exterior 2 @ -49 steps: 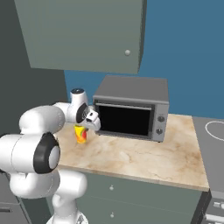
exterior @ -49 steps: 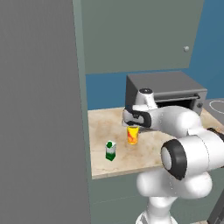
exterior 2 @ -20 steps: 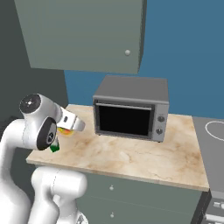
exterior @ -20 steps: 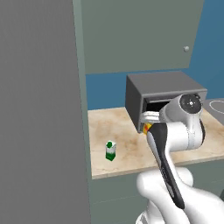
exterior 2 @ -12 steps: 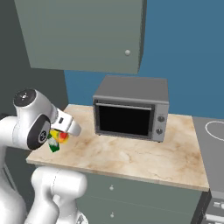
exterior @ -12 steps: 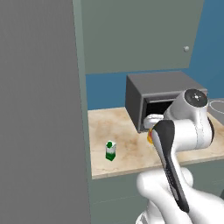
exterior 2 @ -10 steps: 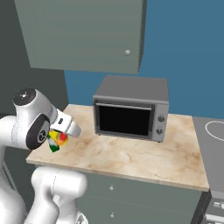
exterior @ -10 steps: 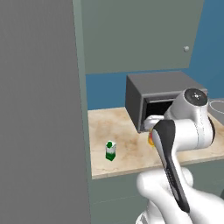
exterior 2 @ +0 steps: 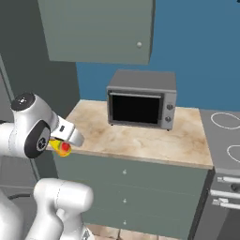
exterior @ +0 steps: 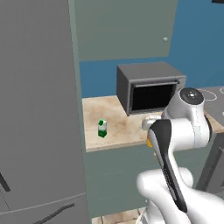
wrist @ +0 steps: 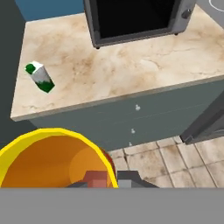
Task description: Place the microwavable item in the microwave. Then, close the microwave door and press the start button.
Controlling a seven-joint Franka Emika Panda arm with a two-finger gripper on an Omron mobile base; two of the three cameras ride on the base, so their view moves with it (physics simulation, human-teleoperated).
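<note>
My gripper [wrist: 107,180] is shut on the microwavable item [wrist: 52,159], a small yellow cup with an orange inside that looms at the lower left of the hand view. In the right base view the cup [exterior 2: 61,147] shows its red mark under the white hand, held off the counter's left front corner. A sliver of the cup [exterior: 149,142] peeks from behind the forearm in the left base view. The microwave and the microwave door are out of view.
On the marble counter [exterior 2: 154,140] stands a grey box oven [exterior 2: 140,101], and a green-and-white carton [exterior: 102,129] sits near the counter's left end. Drawer fronts [wrist: 135,118] run below. A stove [exterior 2: 225,136] lies to the right, a tall grey panel [exterior: 35,109] to the left.
The whole picture has shifted: the base has backed away from the counter, so drawers and floor now show. The cup has stayed in the shut gripper throughout.
</note>
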